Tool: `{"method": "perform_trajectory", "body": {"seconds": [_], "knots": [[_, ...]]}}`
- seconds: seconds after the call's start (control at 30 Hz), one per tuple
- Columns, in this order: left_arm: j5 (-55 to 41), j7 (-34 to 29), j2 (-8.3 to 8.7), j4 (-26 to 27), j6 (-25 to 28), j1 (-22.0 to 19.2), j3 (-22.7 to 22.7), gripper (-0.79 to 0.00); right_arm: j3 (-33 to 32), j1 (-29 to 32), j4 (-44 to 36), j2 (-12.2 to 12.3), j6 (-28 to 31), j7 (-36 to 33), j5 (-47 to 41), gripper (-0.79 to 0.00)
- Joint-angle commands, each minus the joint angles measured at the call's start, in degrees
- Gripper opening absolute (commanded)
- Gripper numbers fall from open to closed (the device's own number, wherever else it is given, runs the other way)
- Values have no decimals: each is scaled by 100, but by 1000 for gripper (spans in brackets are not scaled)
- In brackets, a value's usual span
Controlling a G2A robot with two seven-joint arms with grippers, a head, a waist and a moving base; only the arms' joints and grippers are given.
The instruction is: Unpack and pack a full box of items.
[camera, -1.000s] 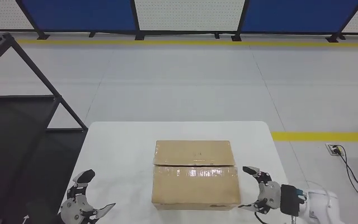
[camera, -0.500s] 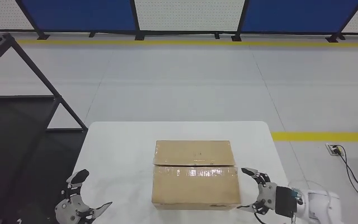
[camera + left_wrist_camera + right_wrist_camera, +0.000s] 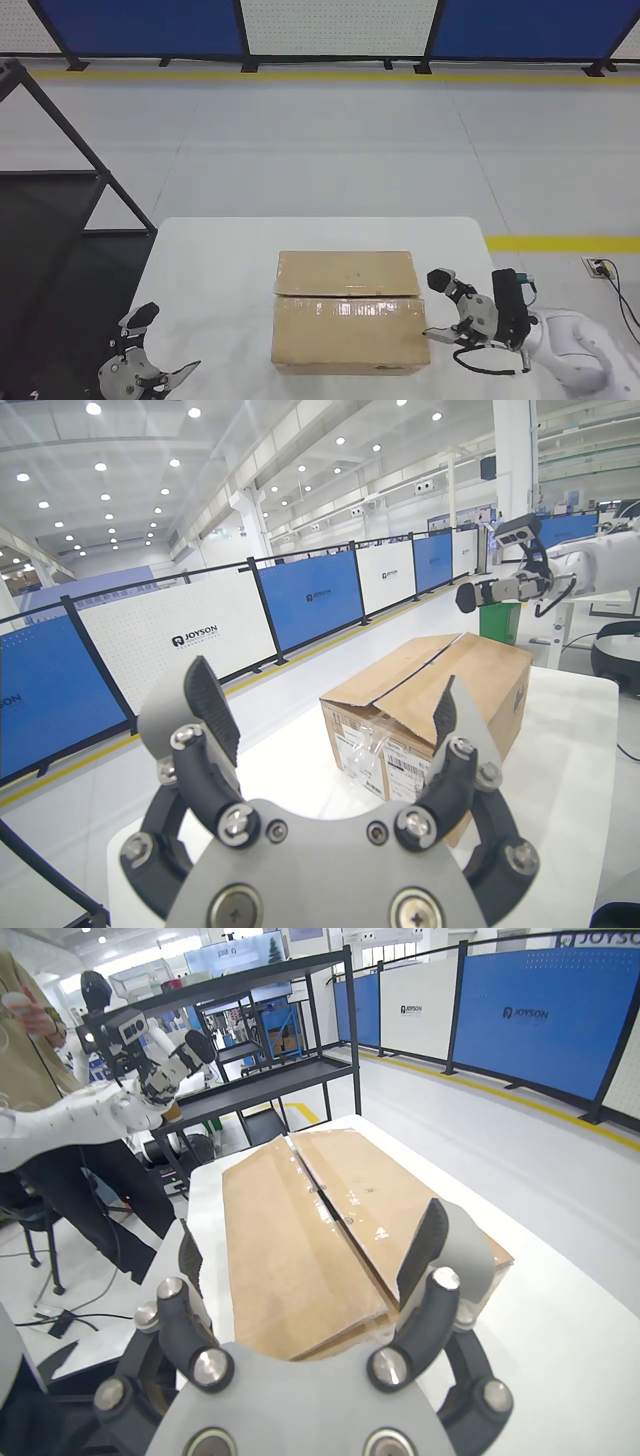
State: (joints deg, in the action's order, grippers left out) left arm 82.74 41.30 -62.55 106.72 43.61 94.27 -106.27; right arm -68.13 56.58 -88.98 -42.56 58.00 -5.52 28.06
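Two grippers flank one cardboard box (image 3: pixel 348 310) in the top view. The box sits at lower centre of the frame on the white table (image 3: pixel 220 270), with its flaps folded down. The left gripper (image 3: pixel 165 343) is in the lower left corner, off the table's left edge and well apart from the box, its fingers spread wide and holding nothing. The right gripper (image 3: pixel 435 307) is at lower right, just beside the box's right end, also spread wide and empty. A black rack (image 3: pixel 60 200) fills the left side, and blue and white partition panels (image 3: pixel 340 25) run along the top edge behind a yellow line (image 3: pixel 300 75) on the floor.

From the left wrist, the left gripper (image 3: pixel 326 685) has both dark pads far apart with nothing between them. The box (image 3: pixel 450 680) stands beyond it on the table (image 3: pixel 565 740), labels on its near end, and the seam between the two top flaps gapes slightly. The right gripper (image 3: pixel 475 596) hangs above the box's far end, clear of the cardboard.

From the right wrist, the right gripper (image 3: pixel 310 1233) is wide and empty, looking down over the near end of the box (image 3: pixel 280 1238). The seam runs away from it, flecked with tape scraps. The left gripper (image 3: pixel 195 1048) shows far off past the box, in front of the rack (image 3: pixel 300 1073).
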Motion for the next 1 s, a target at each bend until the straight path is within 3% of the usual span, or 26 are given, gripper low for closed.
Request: {"method": "perform_trajectory", "body": {"seconds": [0.0, 0.43, 0.57, 0.83, 0.97], "knots": [[0, 0, 0, 0, 0, 0, 0, 0, -6, -79, 62, 66, 0, -517, -698, 0], [0, 0, 0, 0, 0, 0, 0, 0, 78, -1, 62, 66, 0, -749, -946, 0], [0, 0, 0, 0, 0, 0, 0, 0, 226, -71, 363, 139, -34, -1682, -2234, 0], [0, 0, 0, 0, 0, 0, 0, 0, 428, -548, 782, 347, -1042, -4918, -5347, 0], [0, 0, 0, 0, 0, 0, 0, 0, 402, -665, 945, 378, -1337, -5413, -5837, 0]]}}
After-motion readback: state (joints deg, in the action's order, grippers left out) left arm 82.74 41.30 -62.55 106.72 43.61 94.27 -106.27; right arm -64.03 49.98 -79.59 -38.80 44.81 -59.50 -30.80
